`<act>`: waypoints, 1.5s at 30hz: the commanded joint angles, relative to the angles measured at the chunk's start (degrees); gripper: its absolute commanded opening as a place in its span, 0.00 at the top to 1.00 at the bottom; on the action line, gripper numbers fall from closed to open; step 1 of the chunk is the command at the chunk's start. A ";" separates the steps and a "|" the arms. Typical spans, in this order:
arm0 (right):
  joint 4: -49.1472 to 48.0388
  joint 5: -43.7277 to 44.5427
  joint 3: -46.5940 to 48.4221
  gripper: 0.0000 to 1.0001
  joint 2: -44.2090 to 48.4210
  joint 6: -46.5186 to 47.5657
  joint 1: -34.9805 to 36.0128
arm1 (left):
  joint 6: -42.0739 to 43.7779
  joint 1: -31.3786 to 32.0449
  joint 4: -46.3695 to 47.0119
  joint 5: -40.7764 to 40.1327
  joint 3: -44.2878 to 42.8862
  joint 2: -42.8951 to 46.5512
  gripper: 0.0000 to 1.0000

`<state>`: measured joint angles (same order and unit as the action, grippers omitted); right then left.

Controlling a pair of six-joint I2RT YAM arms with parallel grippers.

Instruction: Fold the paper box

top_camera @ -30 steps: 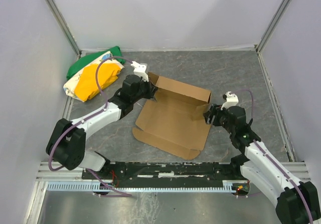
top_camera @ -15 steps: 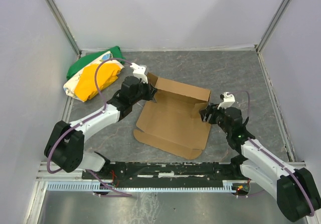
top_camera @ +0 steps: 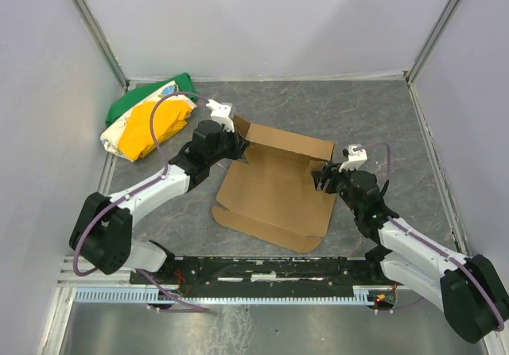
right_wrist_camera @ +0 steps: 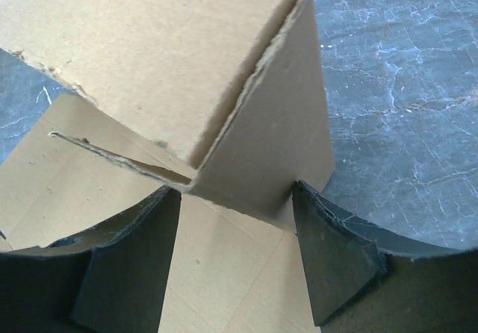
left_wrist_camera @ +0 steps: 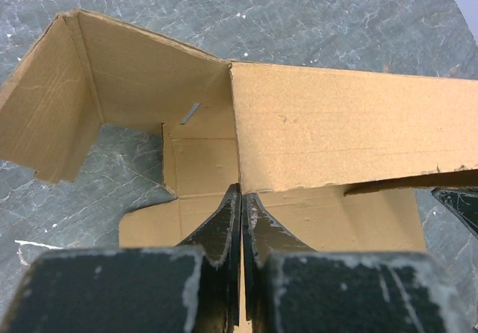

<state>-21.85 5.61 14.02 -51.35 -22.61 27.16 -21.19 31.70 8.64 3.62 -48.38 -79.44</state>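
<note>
A: Where is the paper box [top_camera: 274, 192]?
B: In the middle of the counter [top_camera: 366, 120], half up. The left jaws are shut at the far wall [left_wrist_camera: 336, 131]'s left corner, propping it, I think. The right jaws are open around the right flap [right_wrist_camera: 261, 146], ready to pinch.

Table [top_camera: 374, 116]: grey marbled top, faint pale veins, evenly lit. Back wall [top_camera: 262, 21], left wall [top_camera: 40, 132], right wall [top_camera: 477, 132]: plain white panels. Corner posts [top_camera: 90, 25] [top_camera: 436, 25]: grey metal, at the back corners. Rail [top_camera: 71, 278]: aluminium, along the near table edge
</note>
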 commanded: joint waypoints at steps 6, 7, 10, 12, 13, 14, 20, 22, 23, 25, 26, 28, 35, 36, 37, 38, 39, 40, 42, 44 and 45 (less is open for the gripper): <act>-10.04 12.25 2.30 0.44 -6.37 2.30 5.55 | -2.63 0.82 -2.54 1.85 -1.10 2.57 0.97; -10.08 14.28 2.51 0.46 -6.78 2.42 6.23 | -2.63 0.91 -2.65 1.80 -1.06 2.78 0.97; -10.34 20.38 2.98 0.51 -7.43 3.00 8.49 | -2.71 0.82 -2.67 1.74 -0.87 3.19 0.97; -11.40 22.89 2.73 0.50 -7.80 3.34 9.58 | -2.78 0.82 -2.67 1.74 -1.03 3.29 0.97; -11.84 23.09 2.75 0.49 -8.04 3.36 9.89 | -2.80 0.82 -2.73 1.74 -1.21 3.24 0.97; -11.93 23.43 2.91 0.49 -8.32 3.36 10.22 | -2.80 0.88 -2.94 1.72 -1.46 3.17 0.97; -14.34 25.07 3.65 0.43 -10.94 3.15 11.83 | -2.72 0.84 -5.63 2.41 -4.03 2.57 0.97; -14.30 25.07 4.30 0.41 -11.66 3.01 12.07 | -2.64 0.82 -7.30 2.56 -5.39 2.14 0.97; -14.39 25.19 4.45 0.40 -11.77 3.01 12.19 | -2.63 0.82 -8.02 2.68 -6.04 1.87 0.97; -14.42 25.38 4.60 0.39 -11.84 3.18 12.35 | -2.67 0.91 -8.61 2.84 -6.98 1.75 0.97; -14.38 25.59 4.58 0.38 -11.76 3.34 12.36 | -2.69 0.83 -8.64 2.81 -7.25 1.79 0.97; -14.48 26.11 4.44 0.37 -11.38 3.43 12.32 | -2.64 0.82 -8.82 2.84 -7.70 1.75 0.97; -16.88 25.61 4.26 0.38 -12.99 3.95 12.36 | -3.22 0.82 -8.18 3.68 -7.50 1.69 0.97; -17.56 25.52 4.26 0.41 -13.52 3.90 12.36 | -3.20 0.86 -8.08 3.68 -7.44 1.68 0.97; -18.36 25.57 4.19 0.46 -14.15 3.85 12.33 | -3.09 0.83 -8.26 3.71 -7.51 1.62 0.97; -18.93 25.57 4.17 0.49 -14.70 3.74 12.31 | -2.95 0.83 -8.39 3.81 -7.59 1.53 0.97; -19.29 25.53 4.38 0.53 -15.25 3.72 12.34 | -2.76 0.86 -8.47 3.85 -7.57 1.48 0.97; -19.53 25.58 4.55 0.56 -15.60 3.64 12.31 | -2.71 0.87 -8.50 3.79 -7.40 1.49 0.97; -20.00 26.34 4.61 0.67 -16.17 3.32 12.31 | -2.78 0.87 -8.43 3.77 -7.27 1.59 0.97; -20.17 28.15 4.57 0.82 -16.28 2.87 12.41 | -2.89 0.82 -8.44 3.90 -7.08 1.65 0.97; -20.30 28.77 4.42 0.91 -16.22 2.60 12.40 | -2.89 0.82 -8.34 3.89 -6.84 1.74 0.97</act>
<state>-36.75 33.69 16.05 -67.48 -18.81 38.94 -22.31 31.92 -0.97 4.80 -53.87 -78.06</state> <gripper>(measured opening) 0.220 0.029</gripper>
